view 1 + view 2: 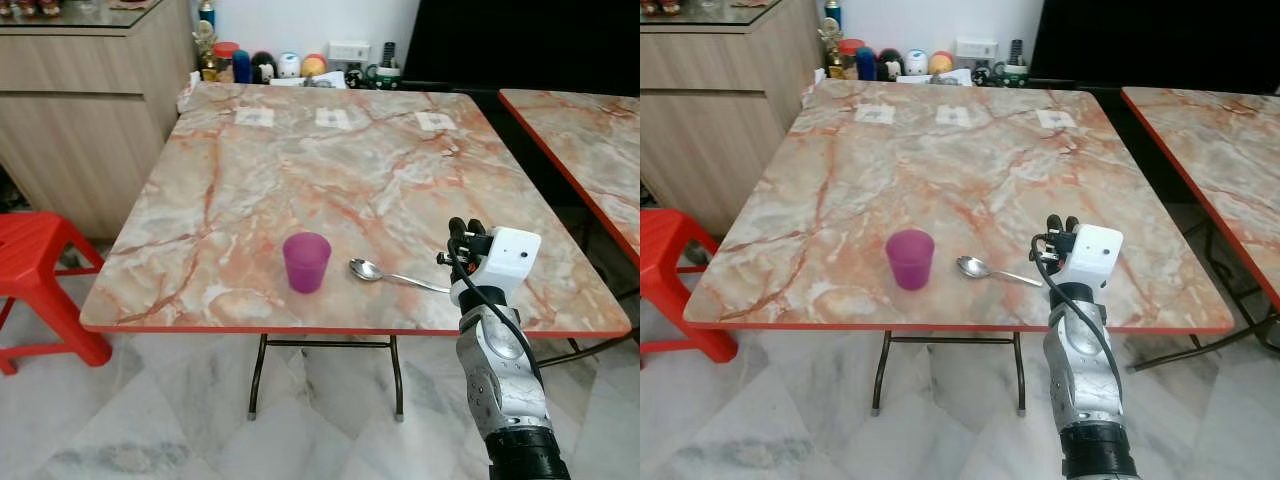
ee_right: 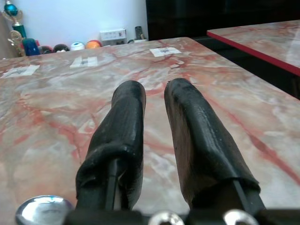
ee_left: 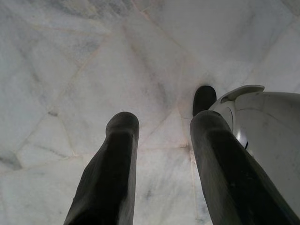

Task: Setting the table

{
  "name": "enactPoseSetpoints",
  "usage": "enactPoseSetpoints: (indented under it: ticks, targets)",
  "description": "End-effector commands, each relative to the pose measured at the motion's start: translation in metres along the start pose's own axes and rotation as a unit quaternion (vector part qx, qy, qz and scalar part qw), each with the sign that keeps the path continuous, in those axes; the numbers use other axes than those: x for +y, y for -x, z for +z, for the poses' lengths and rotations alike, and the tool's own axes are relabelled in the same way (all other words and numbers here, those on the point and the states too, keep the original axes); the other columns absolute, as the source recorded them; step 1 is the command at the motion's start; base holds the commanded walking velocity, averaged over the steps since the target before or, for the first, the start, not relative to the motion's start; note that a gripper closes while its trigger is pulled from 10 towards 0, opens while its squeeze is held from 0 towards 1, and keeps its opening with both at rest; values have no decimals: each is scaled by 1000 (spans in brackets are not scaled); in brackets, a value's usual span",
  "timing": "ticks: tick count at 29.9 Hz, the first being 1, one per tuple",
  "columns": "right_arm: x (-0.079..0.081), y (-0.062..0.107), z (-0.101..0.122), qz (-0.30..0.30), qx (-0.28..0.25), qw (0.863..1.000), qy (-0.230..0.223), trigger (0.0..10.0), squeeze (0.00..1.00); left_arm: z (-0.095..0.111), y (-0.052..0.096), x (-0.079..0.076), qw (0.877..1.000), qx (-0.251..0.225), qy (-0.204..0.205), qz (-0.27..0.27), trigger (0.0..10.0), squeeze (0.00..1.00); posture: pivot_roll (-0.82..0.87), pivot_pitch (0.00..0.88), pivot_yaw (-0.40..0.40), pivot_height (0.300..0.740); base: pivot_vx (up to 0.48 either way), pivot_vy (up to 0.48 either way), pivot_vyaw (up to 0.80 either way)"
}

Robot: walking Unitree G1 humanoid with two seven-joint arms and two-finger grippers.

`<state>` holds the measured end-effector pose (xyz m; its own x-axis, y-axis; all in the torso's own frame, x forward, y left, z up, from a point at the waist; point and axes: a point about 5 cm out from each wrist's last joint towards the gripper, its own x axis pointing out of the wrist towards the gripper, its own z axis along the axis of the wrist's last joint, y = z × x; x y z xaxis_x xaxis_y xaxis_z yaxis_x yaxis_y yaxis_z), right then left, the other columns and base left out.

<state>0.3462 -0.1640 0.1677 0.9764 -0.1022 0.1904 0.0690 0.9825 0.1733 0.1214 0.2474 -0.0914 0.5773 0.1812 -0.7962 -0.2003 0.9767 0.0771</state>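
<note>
A purple cup (image 1: 306, 262) stands upright near the front edge of the marble table (image 1: 300, 170). A metal spoon (image 1: 368, 269) lies just right of it, its handle running right toward my right gripper (image 1: 466, 226). That gripper hovers low over the table at the handle's end, fingers pointing to the far side. In the right wrist view its fingers (image 2: 126, 122) stand a narrow gap apart with nothing between them, and the spoon's bowl (image 2: 44, 209) shows below them. My left gripper (image 3: 161, 122) hangs open over the floor tiles.
A red stool (image 1: 40, 270) stands left of the table, with a wooden cabinet (image 1: 80, 100) behind it. A second marble table (image 1: 590, 140) is on the right. Small toys and bottles (image 1: 270, 65) line the far edge, near three paper labels (image 1: 254, 117).
</note>
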Motion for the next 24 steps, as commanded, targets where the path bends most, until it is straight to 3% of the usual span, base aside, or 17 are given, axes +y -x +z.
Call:
enactPoseSetpoints:
  ticks: [1, 10, 24]
  targets:
    - [-3, -1, 2, -4, -2, 1000, 2, 10000, 0, -11, 3, -1, 1000, 18, 0, -1, 10000, 0, 93, 143, -37, 740, 0, 0, 0]
    - [-5, -1, 2, -5, -4, 1000, 5, 10000, 0, -11, 3, 0, 1000, 20, 0, -1, 10000, 0, 94, 138, -35, 740, 0, 0, 0]
    - [-1, -1, 1, 2, -6, 1000, 8, 10000, 0, -12, 3, 0, 1000, 21, -2, -2, 10000, 0, 98, 121, -32, 740, 296, 0, 0]
